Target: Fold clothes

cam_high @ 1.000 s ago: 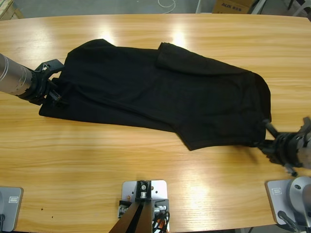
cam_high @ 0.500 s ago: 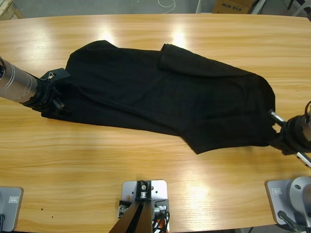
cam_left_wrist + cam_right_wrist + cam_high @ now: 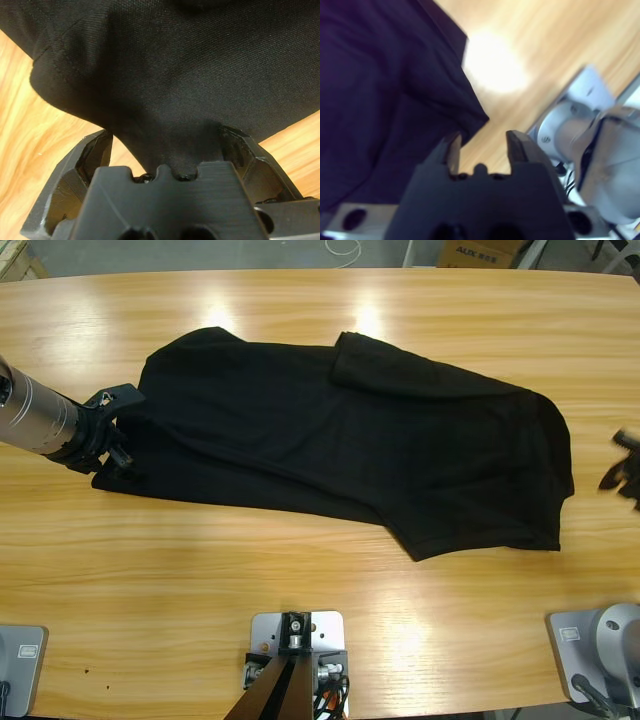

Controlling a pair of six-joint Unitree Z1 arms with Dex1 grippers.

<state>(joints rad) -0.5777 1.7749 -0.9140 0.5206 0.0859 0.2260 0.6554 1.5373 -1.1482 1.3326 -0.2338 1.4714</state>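
The black shirt [image 3: 350, 440] lies spread flat across the middle of the wooden table [image 3: 300, 580], its long side running left to right. At its left edge my left gripper [image 3: 112, 440] is shut on the shirt. In the left wrist view the black cloth [image 3: 175, 65] funnels down between the two jaws of that gripper [image 3: 170, 145]. My right gripper [image 3: 625, 468] hovers near the table's right edge, apart from the shirt's right hem. In the right wrist view this gripper [image 3: 482, 140] is open with bare wood between its jaws, and the shirt's corner [image 3: 470, 117] lies just beyond.
Bare wood runs along the table's front, below the shirt, and along the back edge [image 3: 300, 290]. A cardboard box [image 3: 475, 252] and a white cable [image 3: 345, 248] sit on the floor past the far edge.
My right gripper has let go of the shirt's lower right corner and drawn away to the right. The shirt has slid slightly right and settled flat. The left gripper keeps its hold.
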